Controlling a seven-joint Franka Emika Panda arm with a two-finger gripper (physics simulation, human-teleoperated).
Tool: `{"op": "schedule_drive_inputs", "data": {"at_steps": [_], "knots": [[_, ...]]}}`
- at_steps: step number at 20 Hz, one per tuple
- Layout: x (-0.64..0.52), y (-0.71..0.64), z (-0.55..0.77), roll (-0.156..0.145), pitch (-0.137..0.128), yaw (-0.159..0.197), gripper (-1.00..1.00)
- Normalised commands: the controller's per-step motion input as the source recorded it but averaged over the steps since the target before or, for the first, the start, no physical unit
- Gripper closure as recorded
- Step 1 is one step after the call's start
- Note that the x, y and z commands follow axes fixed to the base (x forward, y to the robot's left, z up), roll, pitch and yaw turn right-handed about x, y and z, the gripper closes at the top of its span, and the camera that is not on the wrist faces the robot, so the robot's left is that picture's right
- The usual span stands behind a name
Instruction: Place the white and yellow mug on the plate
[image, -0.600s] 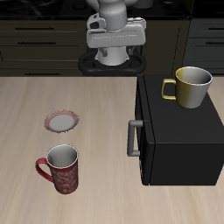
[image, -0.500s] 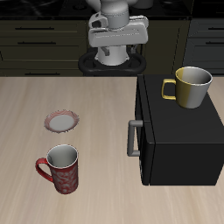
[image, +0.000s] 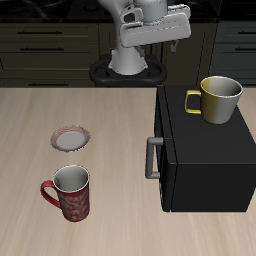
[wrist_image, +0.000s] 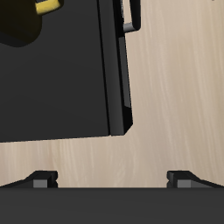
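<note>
Gripper (image: 150, 30) has swung toward the microwave (image: 205, 150) side, fingers (wrist_image: 42, 178) spread, empty. Light wood table (image: 60, 100), dark cabinets behind. White and yellow mug (image: 219, 99) stands on the microwave; plate (image: 70, 138) lies well apart.

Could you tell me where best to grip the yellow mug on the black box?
Probably by the rim, from above: the mug stands upright and open-topped on the box. Pinch the wall on the side away from the handle, so the handle stays clear of the fingers.
</note>
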Motion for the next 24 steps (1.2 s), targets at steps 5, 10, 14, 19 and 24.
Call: {"op": "schedule_drive_inputs", "data": {"at_steps": [5, 10, 14, 19, 24], "knots": [[0.12, 0.46, 0.36, 0.045, -0.044, -0.026, -1.0], [0.12, 0.39, 0.21, 0.044, -0.036, 0.011, -1.0], [0.23, 0.31, 0.17, -0.098, -0.052, 0.01, -1.0], [0.3, 0.31, 0.15, -0.092, -0.04, 0.046, -1.0], [0.23, 0.33, 0.23, 0.337, 0.033, -0.081, -1.0]]}}
